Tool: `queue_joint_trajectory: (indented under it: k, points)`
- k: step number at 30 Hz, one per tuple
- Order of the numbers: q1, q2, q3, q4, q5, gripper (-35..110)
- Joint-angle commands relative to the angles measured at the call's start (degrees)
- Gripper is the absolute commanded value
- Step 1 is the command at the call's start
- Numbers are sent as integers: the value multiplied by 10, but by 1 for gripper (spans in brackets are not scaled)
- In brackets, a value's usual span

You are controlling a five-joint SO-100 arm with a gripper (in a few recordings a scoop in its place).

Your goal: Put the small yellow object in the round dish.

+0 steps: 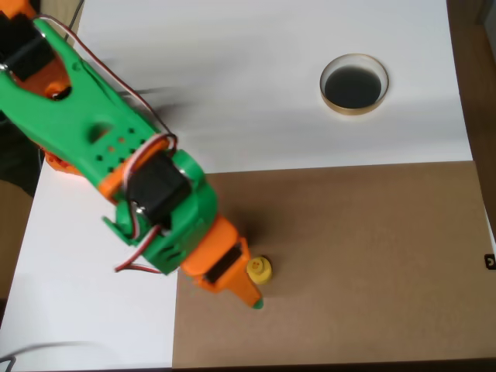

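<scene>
In the overhead view, the green and orange arm (pixel 108 147) enters from the upper left of the frame and slants down toward the lower middle, with red and white wires looping along its body and a black motor block set in its wrist. Its lower end narrows into the orange gripper (pixel 249 283), which lies over the brown sheet (pixel 372 263) covering the lower right part of the white tabletop (pixel 232 77). The gripper's tip points down and to the right, ending in a small green point. Whether the jaws stand wide or narrow cannot be told from above — only one orange finger is plain.

Just right of that finger, touching or nearly touching it, sits the small yellow object (pixel 260 270), resting on the brown sheet at lower centre and not lifted.

Farther right and well apart — in the upper right of the frame — the round dish (pixel 354 84) stands on the white tabletop, pale rim around a dark inside.
</scene>
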Motion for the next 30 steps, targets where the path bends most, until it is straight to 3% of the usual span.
queue_joint_trajectory:
  k: [1, 30]
  points:
    - [-28, 7, -27, 0, 5, 28]
    - [-65, -81, -18, -82, 19, 21]
